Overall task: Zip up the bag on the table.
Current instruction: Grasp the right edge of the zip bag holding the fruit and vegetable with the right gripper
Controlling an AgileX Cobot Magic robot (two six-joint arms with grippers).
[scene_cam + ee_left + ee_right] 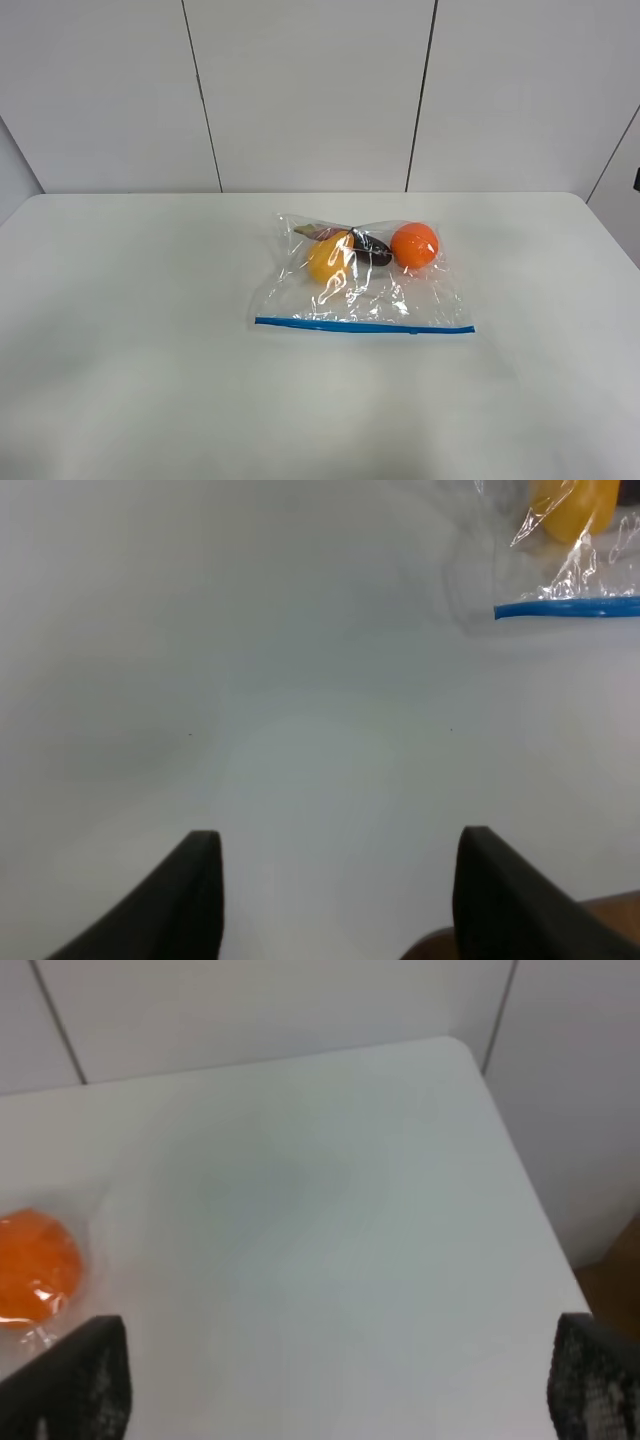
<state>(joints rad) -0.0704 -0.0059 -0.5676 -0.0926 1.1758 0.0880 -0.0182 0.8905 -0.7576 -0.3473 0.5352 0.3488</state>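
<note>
The bag lies mid-way across the counter, its blue zipper strip facing me. My left gripper and right gripper hang spread, empty. I'd pin one strip end, then pinch along it.

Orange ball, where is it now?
In the exterior high view, the round orange ball sits inside the clear plastic zip bag, far right corner, beside a dark item.

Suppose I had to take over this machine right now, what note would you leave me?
Left gripper: open, empty, over bare table, short of the bag.
Right gripper: open, empty, near the orange ball.
The bag lies flat mid-table, blue zipper strip along its near edge; nothing touches it.
Done: nothing that shows. Left: grip the strip and zip it.
</note>
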